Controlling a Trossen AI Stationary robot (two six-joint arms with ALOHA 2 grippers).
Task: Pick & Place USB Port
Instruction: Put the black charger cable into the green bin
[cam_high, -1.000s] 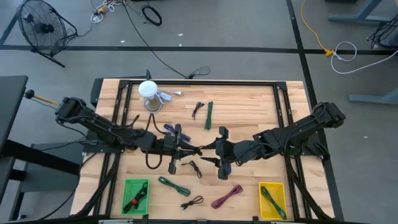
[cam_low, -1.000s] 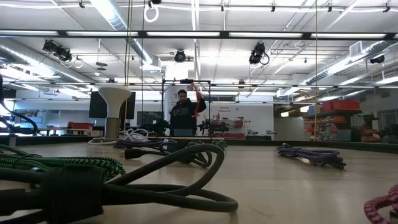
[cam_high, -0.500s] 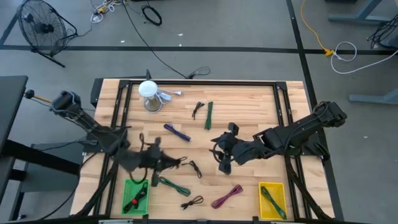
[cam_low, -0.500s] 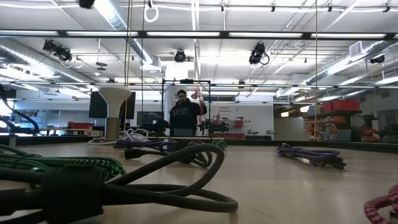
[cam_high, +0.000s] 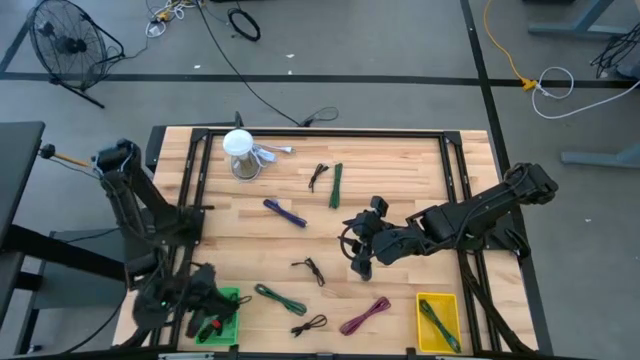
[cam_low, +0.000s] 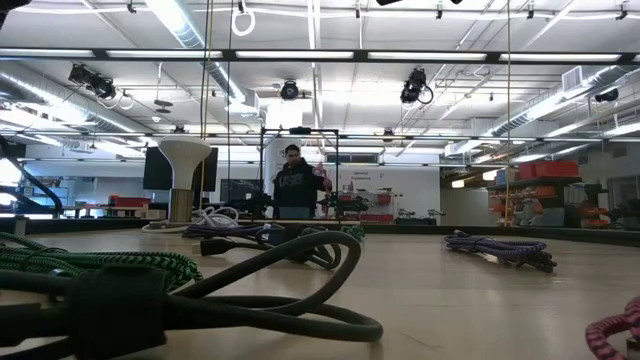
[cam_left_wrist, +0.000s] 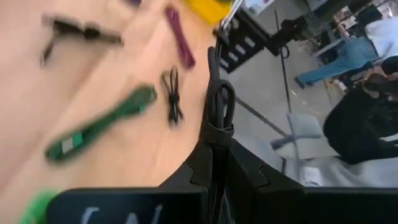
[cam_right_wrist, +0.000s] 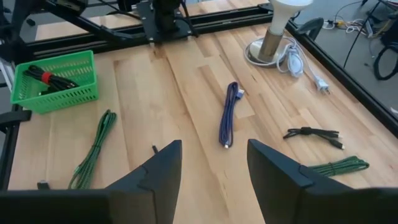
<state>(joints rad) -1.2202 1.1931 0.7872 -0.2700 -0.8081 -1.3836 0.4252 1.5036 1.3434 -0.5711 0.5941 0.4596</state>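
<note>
Left gripper (cam_left_wrist: 214, 134) over green basket (cam_high: 232, 296), jaws pinching black cable (cam_left_wrist: 217, 102), seen only from its wrist, right gripper (cam_right_wrist: 211, 165) jaws spread above tabletop (cam_high: 400, 180).

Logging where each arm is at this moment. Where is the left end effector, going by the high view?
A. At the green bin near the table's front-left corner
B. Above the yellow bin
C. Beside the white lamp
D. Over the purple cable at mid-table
A: the left end effector hangs at the green bin by the front-left corner, with a black cable pinched between its fingers in the left wrist view.
</note>
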